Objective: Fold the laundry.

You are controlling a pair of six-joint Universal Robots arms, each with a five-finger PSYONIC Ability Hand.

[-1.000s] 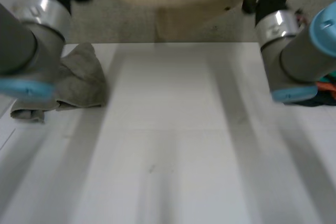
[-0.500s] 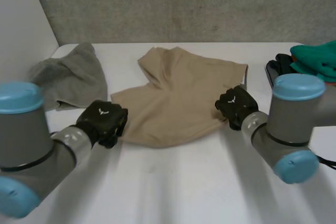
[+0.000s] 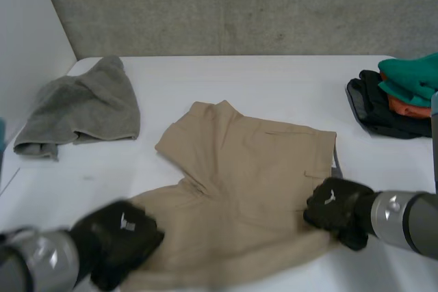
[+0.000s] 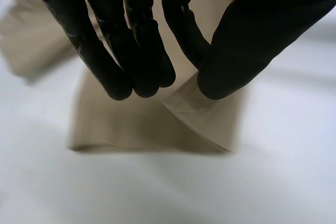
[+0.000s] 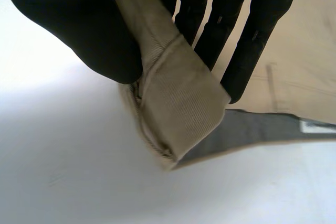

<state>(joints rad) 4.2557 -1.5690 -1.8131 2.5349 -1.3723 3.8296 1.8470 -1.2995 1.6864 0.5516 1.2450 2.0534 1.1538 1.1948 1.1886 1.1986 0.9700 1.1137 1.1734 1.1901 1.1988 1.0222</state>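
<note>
A pair of tan shorts [image 3: 246,189] lies spread on the white table [image 3: 260,80], waistband toward my right. My left hand [image 3: 120,241] is at the shorts' near left corner. In the left wrist view its fingers [image 4: 131,51] and thumb [image 4: 252,35] pinch a hemmed edge of the tan cloth [image 4: 157,124]. My right hand [image 3: 339,210] holds the near right corner at the waistband. In the right wrist view its thumb [image 5: 79,24] and fingers [image 5: 247,35] clamp a folded bit of the waistband [image 5: 178,108], whose grey lining shows.
A crumpled grey towel [image 3: 85,107] lies at the far left of the table. A stack of folded clothes [image 3: 400,94], black, orange and green, sits at the far right edge. A grey wall stands behind the table.
The shorts were held up beyond the table's far edge, then came down onto it and slid toward the near edge. Both hands moved toward me, still gripping the cloth.
</note>
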